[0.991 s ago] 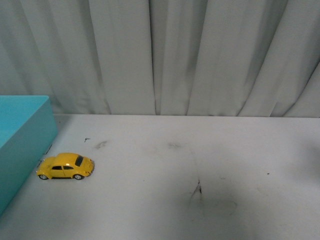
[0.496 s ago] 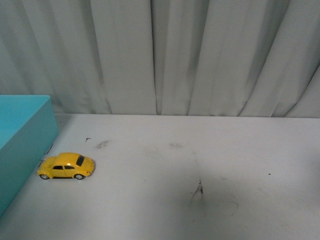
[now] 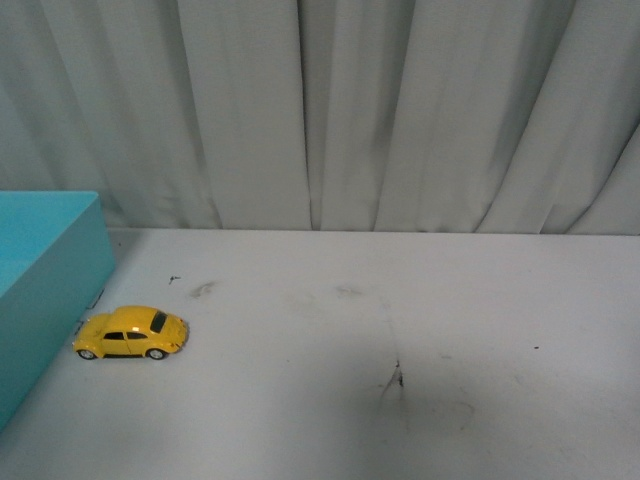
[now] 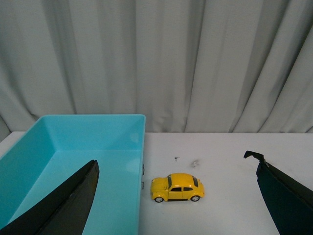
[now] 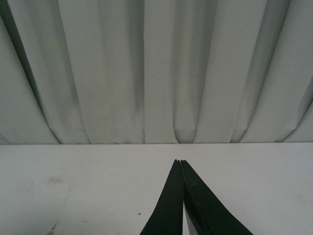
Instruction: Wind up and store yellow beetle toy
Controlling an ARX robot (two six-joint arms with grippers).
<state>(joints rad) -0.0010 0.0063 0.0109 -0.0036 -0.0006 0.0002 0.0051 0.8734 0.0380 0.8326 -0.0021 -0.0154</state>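
The yellow toy car (image 3: pixel 130 333) sits on my desk (image 3: pixel 420 300) just beside the blue bin (image 3: pixel 50 255), handy for storing. My left pincer (image 4: pixel 172 159) gapes wide, facing it; my right pincer (image 5: pixel 179 162) is pinched together, empty.

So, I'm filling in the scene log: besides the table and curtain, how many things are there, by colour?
Yellow: 1, the beetle toy
Turquoise: 1, the bin
Total: 2
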